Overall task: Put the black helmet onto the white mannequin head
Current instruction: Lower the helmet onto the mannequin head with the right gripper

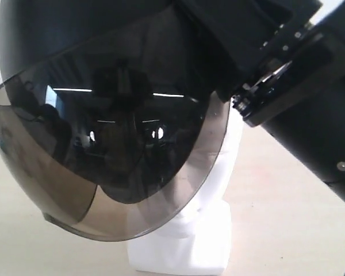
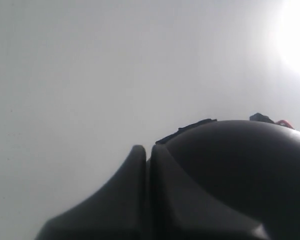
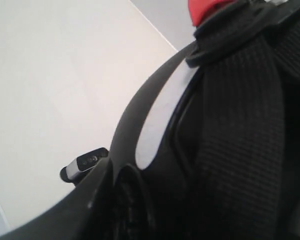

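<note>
The black helmet (image 1: 75, 34) fills most of the exterior view, its smoky visor (image 1: 103, 167) facing the camera. It hangs over the white mannequin head (image 1: 215, 190), whose cheek, neck and squarish base (image 1: 178, 253) show behind and below the visor. My right gripper (image 1: 218, 63) reaches in from the upper right and is shut on the helmet's edge. In the right wrist view this gripper (image 3: 132, 200) sits against the padded lining, with the woven strap (image 3: 240, 125) and red buckle (image 3: 205, 7) close by. My left gripper (image 2: 147, 165) is shut, beside the helmet's dome (image 2: 240, 165).
The pale tabletop (image 1: 287, 230) spreads around the mannequin's base. A small grey and black device (image 3: 85, 164) shows past the helmet's rim in the right wrist view. The left wrist view looks onto a plain pale wall (image 2: 90, 75).
</note>
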Robot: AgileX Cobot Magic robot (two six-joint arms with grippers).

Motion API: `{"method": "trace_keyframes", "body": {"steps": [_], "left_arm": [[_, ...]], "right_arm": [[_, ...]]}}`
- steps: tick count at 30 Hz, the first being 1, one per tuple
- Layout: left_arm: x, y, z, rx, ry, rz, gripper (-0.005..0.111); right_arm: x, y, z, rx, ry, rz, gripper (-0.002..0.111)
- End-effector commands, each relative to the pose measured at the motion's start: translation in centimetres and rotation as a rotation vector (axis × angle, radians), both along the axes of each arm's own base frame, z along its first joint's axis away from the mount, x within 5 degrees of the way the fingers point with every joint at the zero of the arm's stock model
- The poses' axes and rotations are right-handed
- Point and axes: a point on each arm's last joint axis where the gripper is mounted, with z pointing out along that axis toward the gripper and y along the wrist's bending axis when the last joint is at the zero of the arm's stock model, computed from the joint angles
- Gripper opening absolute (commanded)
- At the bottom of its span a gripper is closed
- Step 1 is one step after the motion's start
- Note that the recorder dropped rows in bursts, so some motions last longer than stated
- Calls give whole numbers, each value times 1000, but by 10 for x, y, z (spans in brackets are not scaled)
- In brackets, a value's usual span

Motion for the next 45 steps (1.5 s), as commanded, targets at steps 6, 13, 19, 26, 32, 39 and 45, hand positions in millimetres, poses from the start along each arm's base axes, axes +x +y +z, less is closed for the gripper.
{"method": "trace_keyframes", "body": {"steps": [6, 13, 19, 26, 32, 39, 45], "left_arm": [[-1, -21, 1, 106, -5, -125, 4], [18, -35, -12, 146, 56, -193, 4], [38, -49, -22, 159, 97, -248, 4], [46, -72, -30, 197, 124, -317, 4], [46, -89, -39, 232, 162, -343, 4], [38, -106, -41, 248, 170, -384, 4], [35, -111, -41, 244, 177, -400, 4]], "right_arm": [[12, -17, -20, -48, 86, -226, 0], [12, -28, -36, -76, 149, -311, 0], [12, -35, -48, -94, 195, -364, 0], [10, -42, -60, -124, 232, -403, 0], [9, -52, -73, -135, 297, -458, 0], [4, -70, -95, -199, 367, -570, 0], [1, -70, -88, -190, 326, -548, 0]]}}
